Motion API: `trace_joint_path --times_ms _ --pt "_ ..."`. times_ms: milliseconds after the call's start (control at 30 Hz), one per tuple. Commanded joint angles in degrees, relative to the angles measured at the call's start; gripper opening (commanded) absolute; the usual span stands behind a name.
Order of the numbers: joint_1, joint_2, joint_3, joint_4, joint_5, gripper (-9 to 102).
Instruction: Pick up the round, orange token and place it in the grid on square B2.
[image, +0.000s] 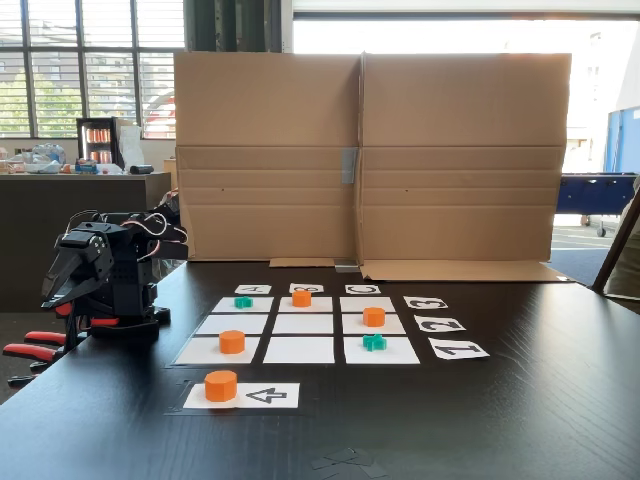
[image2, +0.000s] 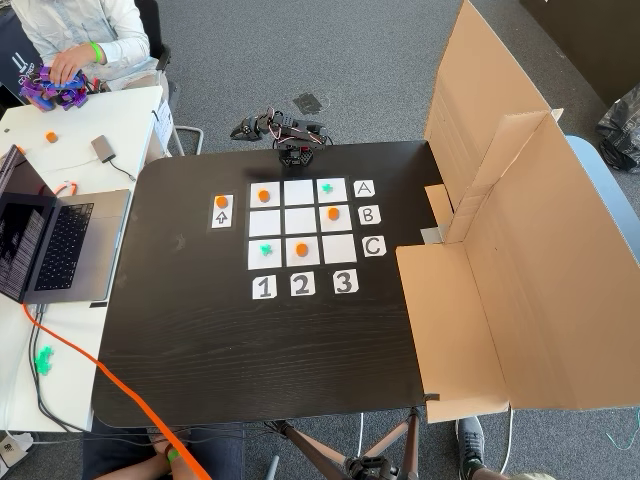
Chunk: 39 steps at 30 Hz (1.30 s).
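Note:
One round orange token (image: 220, 385) (image2: 221, 202) sits on the white arrow card (image: 268, 396), in front of the grid (image: 303, 348) (image2: 340, 250) in a fixed view. Three more orange tokens rest on grid cells (image: 232, 341) (image: 301, 297) (image: 373, 316). Two other cells hold teal crosses (image: 243, 301) (image: 374, 342). Square B2 (image: 303, 323) (image2: 298, 221), the centre cell, is bare. My black arm is folded at the table's edge, well away from the tokens. Its gripper (image: 52, 296) (image2: 295, 158) points down, the fingers look pressed together, and it holds nothing.
A tall cardboard screen (image: 370, 150) (image2: 520, 230) stands along the far side of the grid. Red-handled pliers (image: 35, 345) lie beside the arm's base. A laptop (image2: 50, 245) is on the neighbouring white table, where a person (image2: 80, 40) sits. An orange cable (image2: 130, 400) crosses the table corner.

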Motion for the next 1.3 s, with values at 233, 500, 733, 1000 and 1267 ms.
trace_joint_path --times_ms 233,500,733,1000,1267 --pt "-3.3 -14.1 -19.3 9.2 -0.4 0" --pt "-6.8 -30.1 -39.5 22.6 -2.0 10" --pt "-8.0 -43.9 -55.3 30.2 -3.0 22" --pt "-10.0 -57.4 -73.5 41.3 -4.7 40" --pt "-15.6 -69.9 -85.8 47.6 -6.1 49"
